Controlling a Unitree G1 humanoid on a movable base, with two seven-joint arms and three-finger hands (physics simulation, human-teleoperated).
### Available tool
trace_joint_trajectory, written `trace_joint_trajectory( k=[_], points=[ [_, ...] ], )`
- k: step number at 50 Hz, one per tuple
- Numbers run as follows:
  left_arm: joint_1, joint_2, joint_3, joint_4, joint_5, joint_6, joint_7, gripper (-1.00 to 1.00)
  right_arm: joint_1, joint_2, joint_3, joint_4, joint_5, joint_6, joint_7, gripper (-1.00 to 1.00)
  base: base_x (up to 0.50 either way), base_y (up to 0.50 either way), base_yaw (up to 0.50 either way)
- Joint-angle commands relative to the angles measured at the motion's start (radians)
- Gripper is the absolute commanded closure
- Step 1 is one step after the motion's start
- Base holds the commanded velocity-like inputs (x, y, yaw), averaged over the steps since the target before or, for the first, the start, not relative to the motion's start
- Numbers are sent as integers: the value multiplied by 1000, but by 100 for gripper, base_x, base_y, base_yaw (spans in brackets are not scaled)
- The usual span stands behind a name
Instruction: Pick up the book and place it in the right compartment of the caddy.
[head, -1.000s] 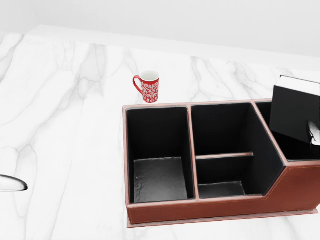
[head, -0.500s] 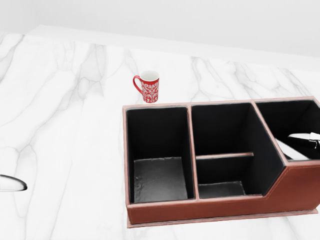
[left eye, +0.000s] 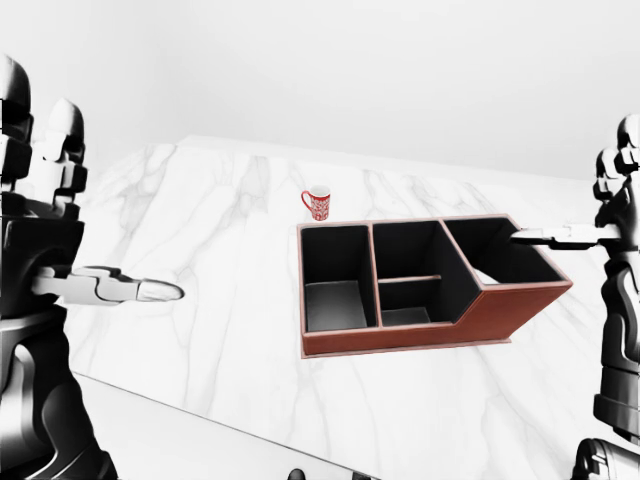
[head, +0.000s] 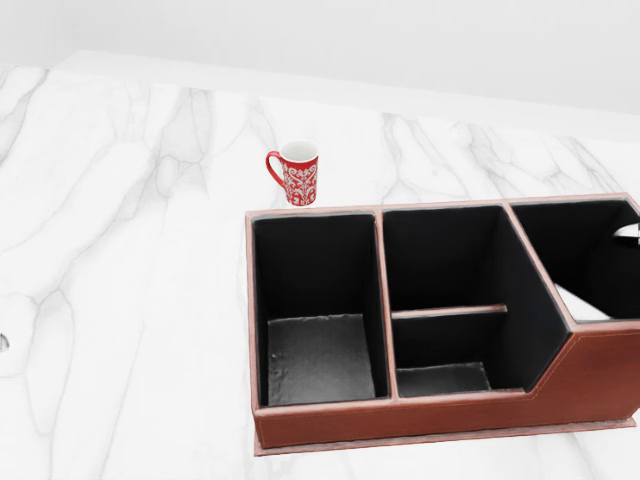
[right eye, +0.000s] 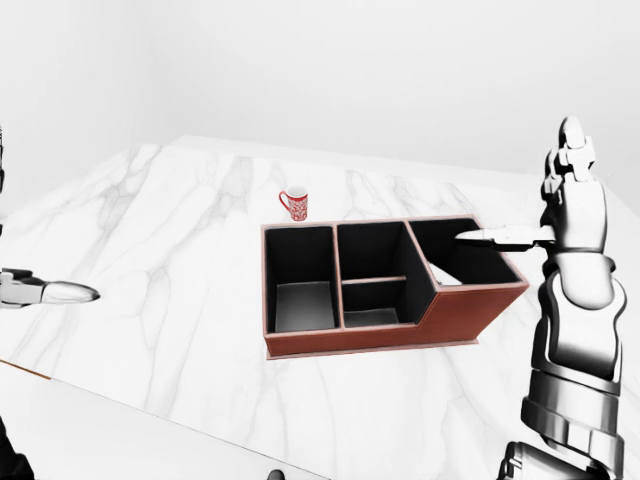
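In the right compartment of the caddy (right eye: 470, 310), a pale wedge shows against the dark lining; I judge this to be the book (right eye: 447, 276) lying low inside, mostly hidden by the compartment's walls, so its exact attitude cannot be confirmed. I have the right hand (right eye: 555, 225) raised above the right end of the caddy, one finger extended level over the right compartment, the others upright. The hand is spread and holds nothing. This posture suits a release point directly over the target compartment: the book drops clear of the sloped divider. The left hand (left eye: 95, 285) is well to the left of the caddy, one finger pointing toward it, the rest spread, nothing held. It is parked there so it does not obstruct the caddy. The left compartment and the split middle compartment show only bare lining. A red patterned mug (head: 295, 172) stands upright on the worktop (head: 130, 260) just beyond the caddy's top-left corner in the head view, apart from it.
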Motion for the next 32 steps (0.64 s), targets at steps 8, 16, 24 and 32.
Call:
trace_joint_trajectory(
  k=[8, 16, 24, 32],
  points=[
    [-288, 401, 188, -17, -496, 0, 389, -100, -196, -250, -123, -559, 74, 0, 36, -100, 0, 0, 0],
    [-260, 576, 207, 3, -673, 0, 516, -100, -339, -437, -196, -678, 270, 0, -30, -100, 0, 0, 0],
    [-193, 639, 264, -11, -793, 0, 590, -100, -349, -597, -229, -684, 520, 0, -184, -100, 0, 0, 0],
    [-169, 600, 251, -33, -781, 0, 588, -100, -236, -711, -293, -682, 730, 0, -334, -100, 0, 0, 0]
  ],
)
